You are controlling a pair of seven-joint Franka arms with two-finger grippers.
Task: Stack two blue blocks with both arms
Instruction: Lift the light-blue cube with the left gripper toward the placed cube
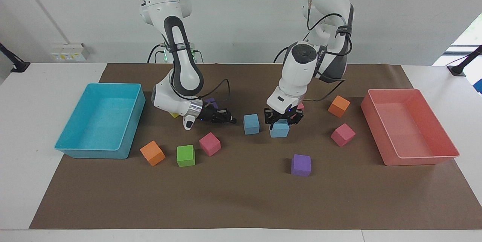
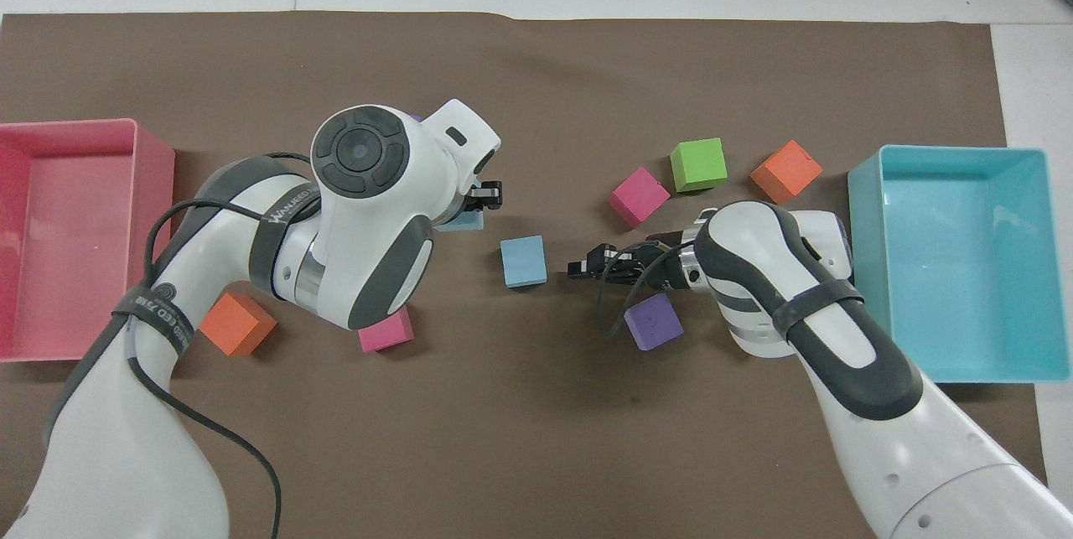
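- The left gripper (image 1: 280,121) is clamped on a blue block (image 1: 279,129), carried well above the mat (image 1: 241,197); in the overhead view most of that block (image 2: 463,220) is hidden under the arm's wrist
- The second blue block (image 1: 251,124) sits on the mat at the middle of the table, below and to one side of the carried one and not touching it; from above it (image 2: 523,261) lies between the two grippers
- The right gripper (image 1: 230,119) is low over the mat close by this resting block, fingertips together and holding nothing
- Progress, as I judge it: the pick is done and the carry is nearly over; what is left is to centre the held block over the resting one, lower it, let go and pull clear
- Nothing is stacked yet
- Writing: a dark strap on the left arm (image 2: 289,208) carries pale lettering, too small to read; I see no other labels or brands on the cubes or on either tray
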